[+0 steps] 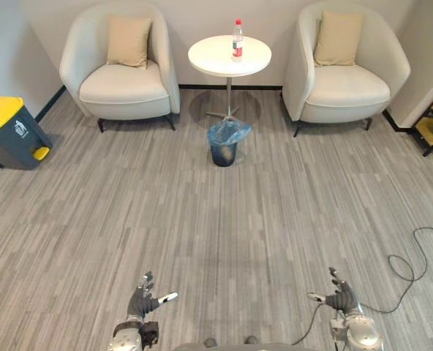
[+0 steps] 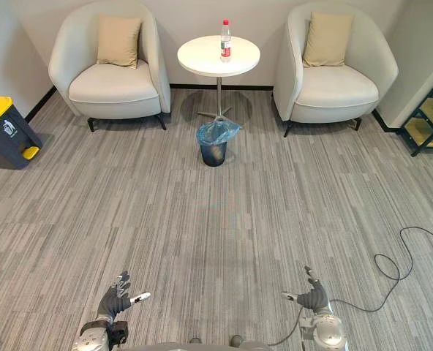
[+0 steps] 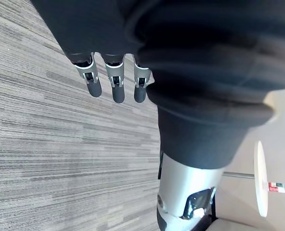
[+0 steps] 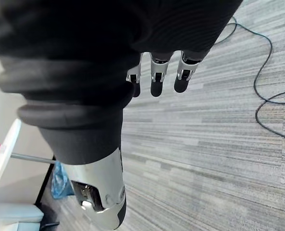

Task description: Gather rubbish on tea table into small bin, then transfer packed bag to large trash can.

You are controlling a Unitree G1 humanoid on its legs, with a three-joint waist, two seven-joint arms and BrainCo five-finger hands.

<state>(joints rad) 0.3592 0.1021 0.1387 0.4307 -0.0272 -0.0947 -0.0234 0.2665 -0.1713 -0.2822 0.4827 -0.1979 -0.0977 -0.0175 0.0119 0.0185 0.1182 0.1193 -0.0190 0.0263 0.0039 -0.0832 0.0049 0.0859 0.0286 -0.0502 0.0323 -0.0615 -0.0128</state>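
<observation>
Two armchairs far back in the left eye view, the left armchair [image 1: 125, 80] and the right armchair [image 1: 344, 84], with a round white table [image 1: 211, 58] between them. On the table, near its middle, an upright bottle [image 1: 237, 40] with a red cap and label. Just on the near side of the table's foot, a small bin [image 1: 223, 152] lined with a blue bag [image 1: 230, 131], standing on the grey striped floor [image 1: 216, 227]. Far left, well apart from the small bin, a grey large trash can [image 1: 10, 135] with a yellow lid. At the near edge, the left hand [image 1: 140, 301] on the left and the right hand [image 1: 341, 298] on the right, both over the floor, well apart from the table.

Same layout in the right eye view, with a tan left cushion [image 2: 118, 41] and right cushion [image 2: 327, 38] upright against the armchair backs, and a dark shelf [image 2: 428, 121] at the far right.

In the left wrist view, left fingers [image 3: 114, 89] straight and slightly apart, clasping nothing, above the floor; table and bottle beyond.

In the right wrist view, right fingers [image 4: 154, 84] likewise straight, apart and empty; table edge and blue bag beyond.
</observation>
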